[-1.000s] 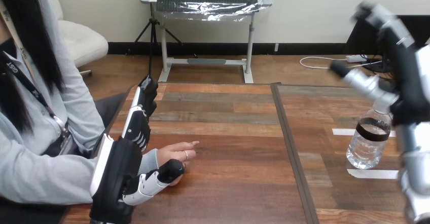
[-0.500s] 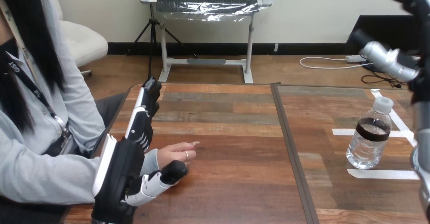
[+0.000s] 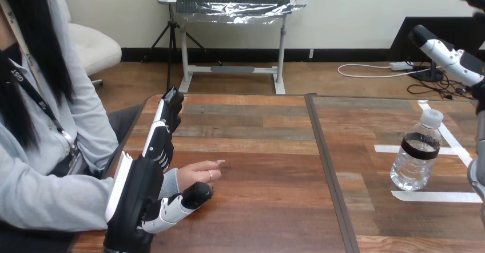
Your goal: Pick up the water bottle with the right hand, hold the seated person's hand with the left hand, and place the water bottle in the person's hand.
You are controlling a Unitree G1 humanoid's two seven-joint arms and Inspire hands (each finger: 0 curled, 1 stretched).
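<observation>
My left hand point(image 3: 137, 193) was at the near left of the table point(image 3: 257, 144), set over the person's wrist where it came in from the left edge. Its fingers lay straight, pointing toward the far side, and its thumb bent along the near side of the person's hand point(image 3: 199, 174). The wrist sat in the fork between thumb and fingers. I read that as a loose cradle, not a clamp: nothing had closed round the wrist, and I could not tell how firmly the thumb touched. The cradle made sense as a way to steady the person's hand, which rested on the wood with its fingers pointing right, toward the middle of the table.

The water bottle point(image 3: 416, 153) stood upright on the right part of the table, cap on, among white tape marks point(image 3: 437, 196) that I took to show its starting spot. Nothing touched it.

My right hand point(image 3: 452, 58) was raised at the far right, above the bottle and well apart from it, fingers spread and empty. I judged the pickup not yet done. The hand needed to come down beside the bottle's body and close on it below the cap. The clear plastic looked thin, so a hard squeeze might buckle it.
</observation>
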